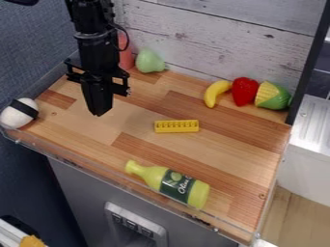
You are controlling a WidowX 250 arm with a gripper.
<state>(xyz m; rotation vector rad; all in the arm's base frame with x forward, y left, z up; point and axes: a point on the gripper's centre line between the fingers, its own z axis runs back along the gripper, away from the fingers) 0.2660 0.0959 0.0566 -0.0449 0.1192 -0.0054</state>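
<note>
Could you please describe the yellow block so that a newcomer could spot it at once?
On the wooden counter, look near the middle, between the banana at the back and the bottle at the front. The block is a straight yellow bar with a row of notches, whereas the banana is smooth and curved.

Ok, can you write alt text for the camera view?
A black robot arm hangs, jaws shut, over the left of a wooden counter. Also: a yellow block, a green bottle lying in front, a white ball at left; pear, banana, red fruit and corn behind.
</note>
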